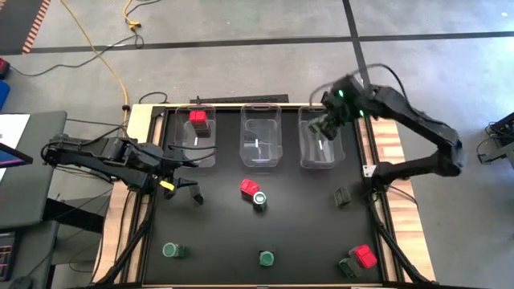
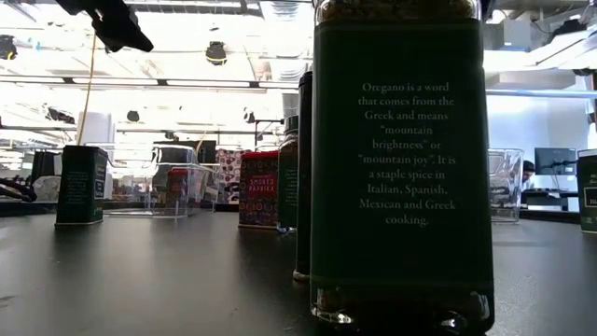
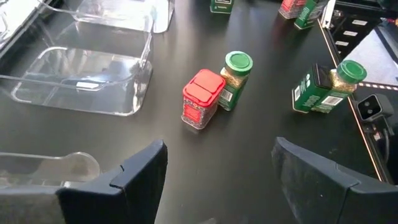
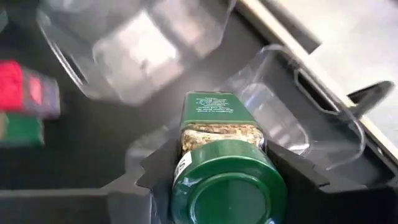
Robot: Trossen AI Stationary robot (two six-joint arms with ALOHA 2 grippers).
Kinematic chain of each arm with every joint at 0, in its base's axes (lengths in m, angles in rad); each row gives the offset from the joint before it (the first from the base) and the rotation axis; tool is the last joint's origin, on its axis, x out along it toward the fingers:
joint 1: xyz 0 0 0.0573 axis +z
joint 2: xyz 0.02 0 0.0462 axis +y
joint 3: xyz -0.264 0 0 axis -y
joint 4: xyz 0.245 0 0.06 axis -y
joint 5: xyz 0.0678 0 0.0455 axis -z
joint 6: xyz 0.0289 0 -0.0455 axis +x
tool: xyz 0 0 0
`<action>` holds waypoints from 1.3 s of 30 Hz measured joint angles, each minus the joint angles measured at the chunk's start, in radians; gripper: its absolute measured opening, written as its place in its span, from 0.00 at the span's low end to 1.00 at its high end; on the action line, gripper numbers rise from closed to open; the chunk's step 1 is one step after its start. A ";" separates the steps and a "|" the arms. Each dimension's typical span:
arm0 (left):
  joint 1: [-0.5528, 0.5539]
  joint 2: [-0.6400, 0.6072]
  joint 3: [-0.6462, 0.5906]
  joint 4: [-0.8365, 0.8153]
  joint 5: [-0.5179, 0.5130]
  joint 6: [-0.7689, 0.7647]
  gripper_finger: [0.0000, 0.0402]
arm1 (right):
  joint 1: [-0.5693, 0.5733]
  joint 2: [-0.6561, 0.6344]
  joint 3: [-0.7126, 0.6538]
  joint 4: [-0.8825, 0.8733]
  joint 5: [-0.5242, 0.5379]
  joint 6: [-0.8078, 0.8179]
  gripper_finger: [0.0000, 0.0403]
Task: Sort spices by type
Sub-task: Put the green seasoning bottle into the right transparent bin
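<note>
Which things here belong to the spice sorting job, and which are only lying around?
Job: green-lidded jar held in the right gripper; red-topped spice mid-table; three clear bins; open left gripper.
Lying about: yellow cable on the floor.

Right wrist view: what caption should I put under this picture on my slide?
The right gripper holds a green-lidded spice jar above a clear plastic bin.

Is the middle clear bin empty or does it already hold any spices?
Empty: the middle bin shows only its bare clear floor from above, no containers inside.
</note>
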 joint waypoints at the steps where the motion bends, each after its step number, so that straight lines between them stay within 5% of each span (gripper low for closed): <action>1: 0.000 0.000 0.000 0.000 0.000 0.000 0.69 | -0.049 0.031 0.000 -0.005 -0.044 -0.080 0.54; 5: 0.000 0.000 0.000 0.000 0.000 -0.001 0.69 | -0.170 0.143 0.000 -0.029 -0.110 -0.380 0.54; 11: 0.000 0.000 0.000 -0.001 0.000 -0.002 0.69 | -0.165 0.282 0.005 -0.027 -0.106 -0.613 0.54; 16: 0.000 0.000 0.000 -0.001 -0.009 -0.002 0.69 | -0.143 0.382 0.036 -0.014 -0.016 -0.708 0.54; 28: 0.000 0.000 0.000 -0.015 -0.055 -0.003 0.69 | -0.155 0.566 0.141 0.002 -0.007 -0.793 0.54; 39: 0.000 0.000 0.000 -0.015 -0.056 -0.032 0.69 | -0.173 0.598 0.141 0.044 0.043 -0.869 0.54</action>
